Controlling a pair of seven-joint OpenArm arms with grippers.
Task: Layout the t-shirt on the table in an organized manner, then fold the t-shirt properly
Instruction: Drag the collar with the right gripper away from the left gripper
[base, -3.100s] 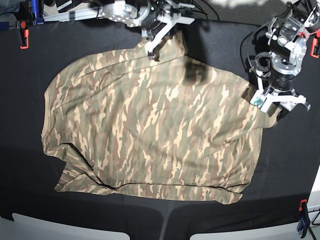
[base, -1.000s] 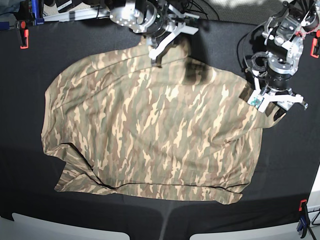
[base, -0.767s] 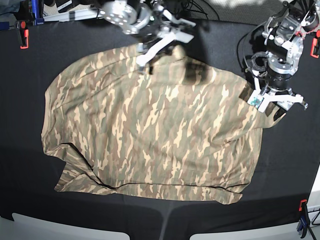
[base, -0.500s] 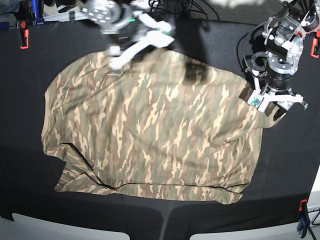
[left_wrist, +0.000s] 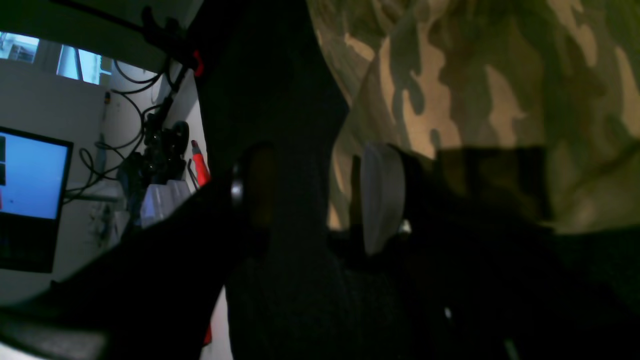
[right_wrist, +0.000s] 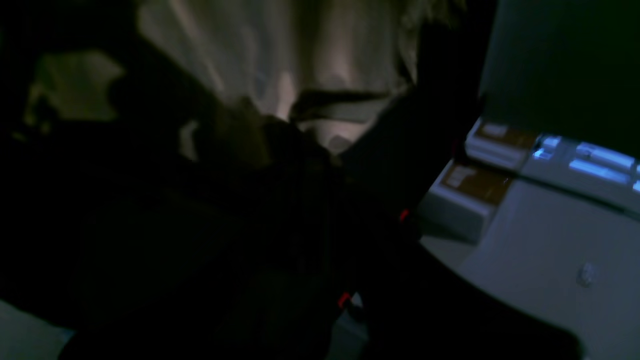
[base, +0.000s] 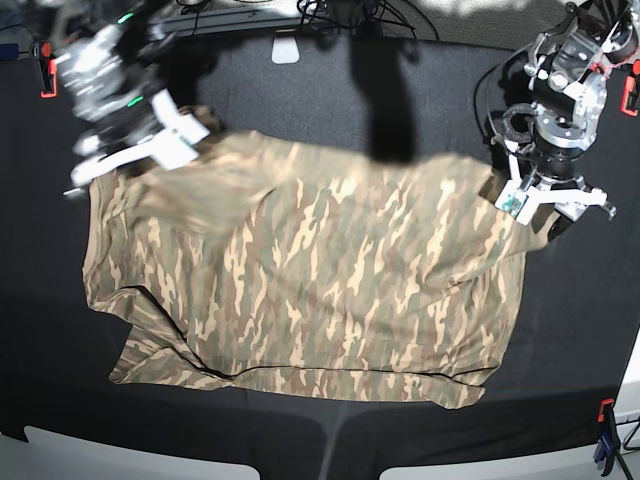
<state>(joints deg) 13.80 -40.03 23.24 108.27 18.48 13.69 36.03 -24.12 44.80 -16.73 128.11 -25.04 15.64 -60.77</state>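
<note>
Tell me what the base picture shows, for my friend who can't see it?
A camouflage t-shirt lies spread, a bit rumpled, on a black table. The right gripper, blurred at the top left, pulls the shirt's top edge sideways. The left gripper stands open at the shirt's opposite edge.

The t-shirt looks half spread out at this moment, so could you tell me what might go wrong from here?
1. The right claw, shut and blurred with motion, holds a fold of the t-shirt doubled over the body; let go there, it may leave a crease.
2. The left claw stands open at the opposite edge, gripping nothing, so the whole shirt might slide on the table.
3. The near-left corner lies tucked under and could get folded in.
</note>
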